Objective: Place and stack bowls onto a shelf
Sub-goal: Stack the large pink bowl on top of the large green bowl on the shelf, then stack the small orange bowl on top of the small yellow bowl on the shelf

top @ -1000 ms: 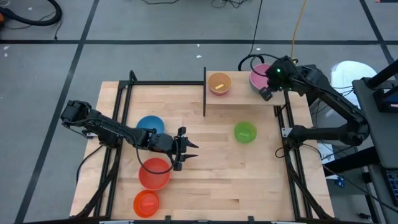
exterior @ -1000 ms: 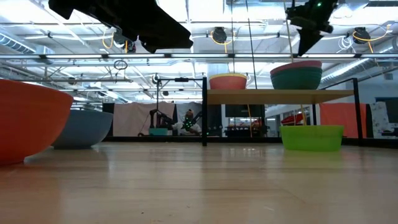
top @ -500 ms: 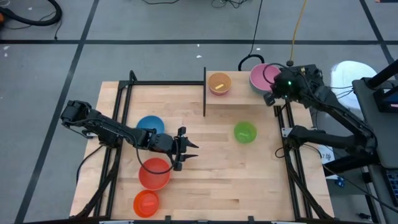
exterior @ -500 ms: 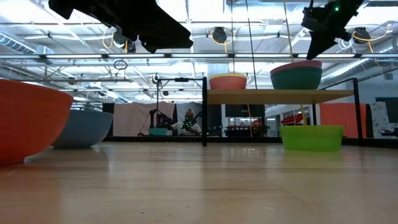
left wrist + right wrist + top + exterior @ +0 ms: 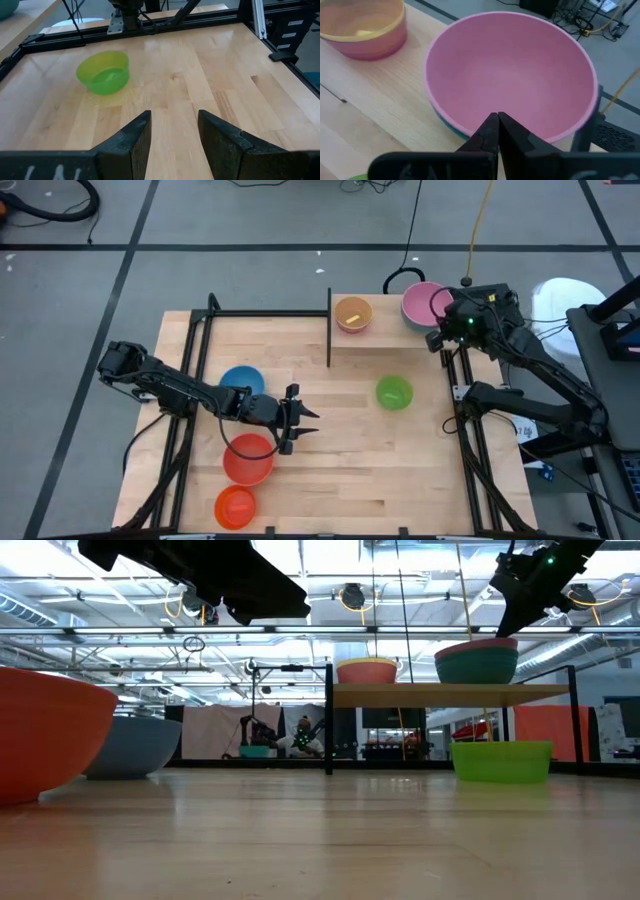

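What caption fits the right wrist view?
Shut right gripper above the pink bowl nested in a teal one on the shelf.

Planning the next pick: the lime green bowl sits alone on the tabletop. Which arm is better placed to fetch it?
Probably the right: its shut gripper hovers by the pink bowl on the shelf, nearer the lime green bowl. The left gripper, open, faces it from farther off.

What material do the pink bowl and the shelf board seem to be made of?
The pink bowl looks like plastic with a smooth matte finish: even colour, thin rim, soft sheen. The shelf board looks like pale wood, probably sealed: grain lines show along its surface.
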You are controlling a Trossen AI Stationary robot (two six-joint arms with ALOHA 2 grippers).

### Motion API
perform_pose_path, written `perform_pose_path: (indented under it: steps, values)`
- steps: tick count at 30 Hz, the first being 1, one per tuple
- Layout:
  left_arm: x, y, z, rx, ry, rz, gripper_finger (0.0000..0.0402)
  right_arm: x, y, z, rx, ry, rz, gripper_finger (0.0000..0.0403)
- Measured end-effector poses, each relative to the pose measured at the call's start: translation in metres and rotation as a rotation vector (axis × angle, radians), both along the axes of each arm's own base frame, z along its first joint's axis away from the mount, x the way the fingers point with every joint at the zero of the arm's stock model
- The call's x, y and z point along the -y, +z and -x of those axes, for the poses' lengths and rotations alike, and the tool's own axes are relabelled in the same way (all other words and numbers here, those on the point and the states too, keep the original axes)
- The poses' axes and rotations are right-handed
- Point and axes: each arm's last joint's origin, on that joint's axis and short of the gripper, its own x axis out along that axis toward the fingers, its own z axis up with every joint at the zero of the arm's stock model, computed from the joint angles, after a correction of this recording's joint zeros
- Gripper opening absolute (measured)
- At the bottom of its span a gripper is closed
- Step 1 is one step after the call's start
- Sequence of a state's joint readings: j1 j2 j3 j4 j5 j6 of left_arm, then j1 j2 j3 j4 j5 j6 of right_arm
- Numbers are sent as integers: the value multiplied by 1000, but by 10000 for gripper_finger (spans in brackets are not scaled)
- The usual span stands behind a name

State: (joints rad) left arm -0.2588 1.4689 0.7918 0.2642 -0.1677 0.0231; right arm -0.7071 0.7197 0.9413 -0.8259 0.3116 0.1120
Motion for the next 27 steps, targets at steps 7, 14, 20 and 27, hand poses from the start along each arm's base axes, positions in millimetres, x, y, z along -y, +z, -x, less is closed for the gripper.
perform_pose_path:
  steps: [7, 14, 20, 27]
  values:
    - [1, 0, 0, -1, 0, 7, 168, -1, -1, 2, -13, -24, 1, 0]
    - [7, -5, 4, -49, 2, -8, 168, -10, 14, 8, 127, 71, 83, 0]
    - [-1, -5, 19, -171, 146, -4, 168, -27, 23, 6, 315, 282, 39, 0]
    - [-13, 5, 43, -277, 245, -7, 168, -43, 12, -12, 369, 486, -37, 0]
